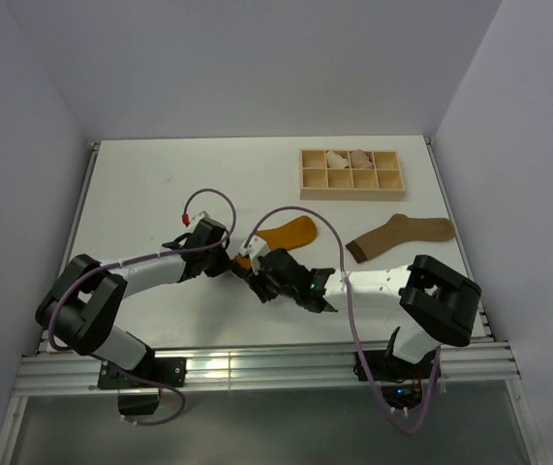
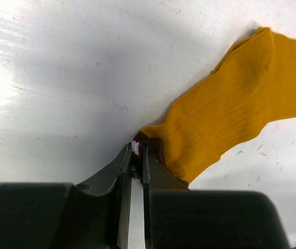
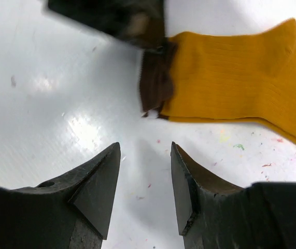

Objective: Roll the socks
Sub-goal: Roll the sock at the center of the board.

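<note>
No readable text, labels, brands or numbers on anything in view.

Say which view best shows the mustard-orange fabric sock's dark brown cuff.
Right wrist: dark brown cuff almost fully visible. Left wrist: only a corner, pinched by the left gripper. Top external: hardly visible.

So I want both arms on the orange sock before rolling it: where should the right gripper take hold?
Probably the free corner of the brown cuff, coming from the cuff end. The mustard sock lies flat, the left gripper is shut on the cuff's other corner, and the open right gripper faces that edge.
</note>
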`<action>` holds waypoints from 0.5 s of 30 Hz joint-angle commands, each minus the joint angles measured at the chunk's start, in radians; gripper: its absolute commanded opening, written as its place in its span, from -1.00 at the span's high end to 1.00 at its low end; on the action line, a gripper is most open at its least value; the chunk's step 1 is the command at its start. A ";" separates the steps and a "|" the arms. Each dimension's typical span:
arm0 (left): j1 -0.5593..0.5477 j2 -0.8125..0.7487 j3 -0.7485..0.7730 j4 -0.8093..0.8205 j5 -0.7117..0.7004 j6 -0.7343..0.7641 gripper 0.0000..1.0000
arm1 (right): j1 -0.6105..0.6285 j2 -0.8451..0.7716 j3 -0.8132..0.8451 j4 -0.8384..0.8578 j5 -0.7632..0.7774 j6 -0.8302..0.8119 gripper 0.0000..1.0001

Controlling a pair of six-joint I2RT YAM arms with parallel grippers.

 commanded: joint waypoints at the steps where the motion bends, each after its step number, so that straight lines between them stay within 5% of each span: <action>1: 0.015 0.030 0.024 -0.055 -0.007 0.055 0.99 | 0.076 -0.040 -0.020 0.115 0.227 -0.173 -0.03; 15: 0.039 0.027 0.027 -0.047 0.041 0.089 0.99 | 0.204 0.173 0.107 0.200 0.343 -0.385 -0.08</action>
